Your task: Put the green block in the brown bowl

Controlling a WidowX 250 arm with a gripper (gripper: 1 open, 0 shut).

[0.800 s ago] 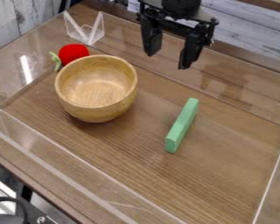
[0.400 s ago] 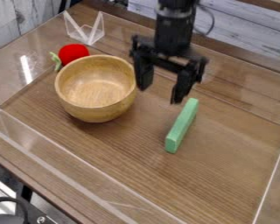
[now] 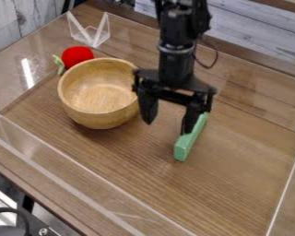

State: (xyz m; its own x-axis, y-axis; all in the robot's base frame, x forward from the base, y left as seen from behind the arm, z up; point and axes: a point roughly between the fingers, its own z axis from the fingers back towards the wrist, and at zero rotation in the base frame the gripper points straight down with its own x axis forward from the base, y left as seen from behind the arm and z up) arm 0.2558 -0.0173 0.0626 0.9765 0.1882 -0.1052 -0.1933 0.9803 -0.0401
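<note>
Camera: matte green bar (image 3: 187, 146) beside round, smooth wooden bowl (image 3: 99, 93).

Arm reaching down, tool (image 3: 166, 124) low, fingers spread wide.

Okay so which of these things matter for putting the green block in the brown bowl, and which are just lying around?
For the job:
- green block
- brown bowl
- gripper

Just lying about:
- red round toy fruit
- white wire stand
</note>
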